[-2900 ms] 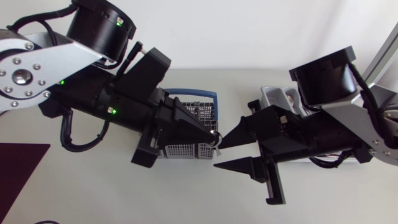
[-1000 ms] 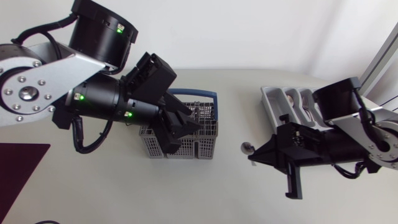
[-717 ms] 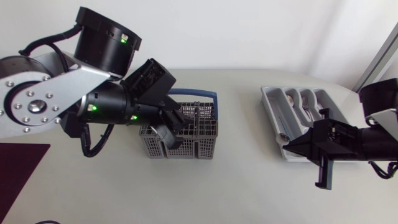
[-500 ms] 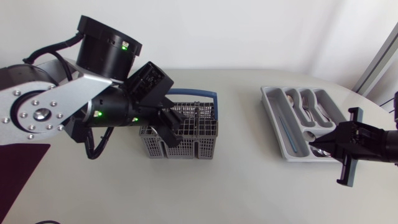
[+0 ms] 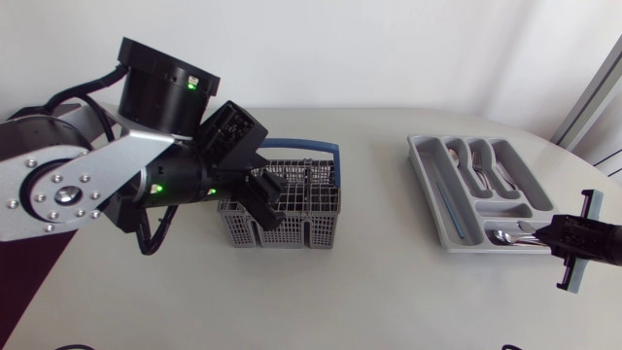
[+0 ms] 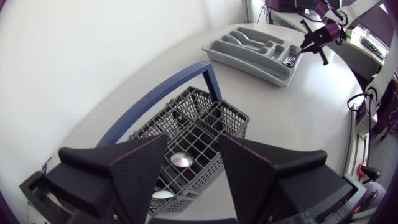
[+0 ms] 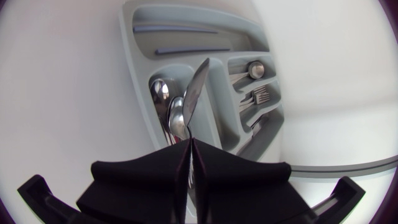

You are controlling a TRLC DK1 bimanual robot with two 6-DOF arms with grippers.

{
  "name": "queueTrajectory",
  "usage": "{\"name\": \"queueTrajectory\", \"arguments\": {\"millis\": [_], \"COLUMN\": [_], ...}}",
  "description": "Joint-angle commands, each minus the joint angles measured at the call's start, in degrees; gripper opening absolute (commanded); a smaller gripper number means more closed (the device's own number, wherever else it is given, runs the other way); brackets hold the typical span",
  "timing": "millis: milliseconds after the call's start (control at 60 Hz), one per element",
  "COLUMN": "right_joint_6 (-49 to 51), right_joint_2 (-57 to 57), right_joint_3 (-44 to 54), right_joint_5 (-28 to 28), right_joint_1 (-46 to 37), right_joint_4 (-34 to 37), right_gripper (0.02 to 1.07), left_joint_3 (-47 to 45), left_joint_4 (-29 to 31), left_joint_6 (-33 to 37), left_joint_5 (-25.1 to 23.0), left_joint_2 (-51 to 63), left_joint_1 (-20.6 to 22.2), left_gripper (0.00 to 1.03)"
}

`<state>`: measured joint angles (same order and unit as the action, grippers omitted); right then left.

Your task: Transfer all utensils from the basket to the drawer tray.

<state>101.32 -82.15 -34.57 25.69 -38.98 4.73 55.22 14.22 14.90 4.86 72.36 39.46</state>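
Two arms at work over one pale bench (image 5: 389,292). The left gripper (image 6: 193,140) hangs over the single grey wire basket (image 5: 313,222), which stands left of the bench's middle, nearer the far edge. Its two wedge fingers are spread apart and hold nothing. The basket's blue handle (image 5: 316,148) arches over it on the far side. Inside the basket, the left wrist view picks out two rounded metal utensil ends (image 6: 180,160) in the compartments under the fingers; what kind they are cannot be told.

Near the bench's right edge lies the one grey drawer tray (image 5: 421,175). The right gripper (image 7: 188,146), reaching in from that edge, has its fingers pressed together on the handle of one spoon (image 7: 194,87), with the bowl held out over the tray's cross compartment at the near end. Two more spoons (image 7: 160,93) lie in that compartment beneath it. At least one fork (image 7: 261,96) rests in a neighbouring slot, and two slim blue sticks (image 7: 168,28) lie along the tray's long side.
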Motion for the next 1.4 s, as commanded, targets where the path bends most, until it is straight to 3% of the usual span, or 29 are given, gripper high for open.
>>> {"name": "queueTrajectory", "arguments": {"millis": [0,150,333,517,667,733,867,983,1217,1383], "right_joint_6": [3.0,4.6,4.7,4.5,3.0,1.9,-0.9,-4.4,-10.4,-12.0], "right_joint_2": [-3.0,-7.6,-9.7,-8.6,-7.1,-5.7,-2.2,2.9,11.1,14.1], "right_joint_3": [1.8,4.8,7.3,9.0,8.9,9.0,9.3,9.4,11.1,12.7], "right_joint_5": [-1.3,-3.3,-5.5,-6.0,-6.6,-6.6,-6.7,-7.5,-9.8,-11.3], "right_joint_1": [-0.7,-0.9,-0.1,0.0,0.0,0.1,1.1,3.4,9.7,12.7], "right_joint_4": [-3.0,-14.5,-21.6,-23.9,-23.6,-23.1,-22.6,-18.6,-14.0,-13.3], "right_gripper": [0.08,0.08,0.09,0.44,0.92,1.00,1.02,1.02,1.02,1.02], "left_joint_3": [-1.0,-1.8,-2.3,-2.5,-2.6,-2.8,-5.0,-5.1,-1.3,4.5], "left_joint_4": [-0.8,-1.7,-2.2,-2.4,-2.9,-3.5,-6.3,-5.0,3.6,10.4], "left_joint_6": [-1.3,-1.0,-0.9,-0.7,2.4,3.4,6.3,5.1,-7.6,-15.4], "left_joint_5": [0.8,1.9,2.4,3.3,3.8,3.8,3.8,3.3,-3.1,-9.0], "left_joint_2": [-0.7,-0.7,-0.7,-0.7,-1.4,-1.4,-1.3,-0.9,1.5,5.4], "left_joint_1": [0.0,-0.3,-1.1,-2.5,-4.0,-5.3,-6.9,-7.4,-7.6,-11.4], "left_gripper": [0.60,0.60,0.60,0.60,0.60,0.60,0.60,0.60,0.59,0.55]}}
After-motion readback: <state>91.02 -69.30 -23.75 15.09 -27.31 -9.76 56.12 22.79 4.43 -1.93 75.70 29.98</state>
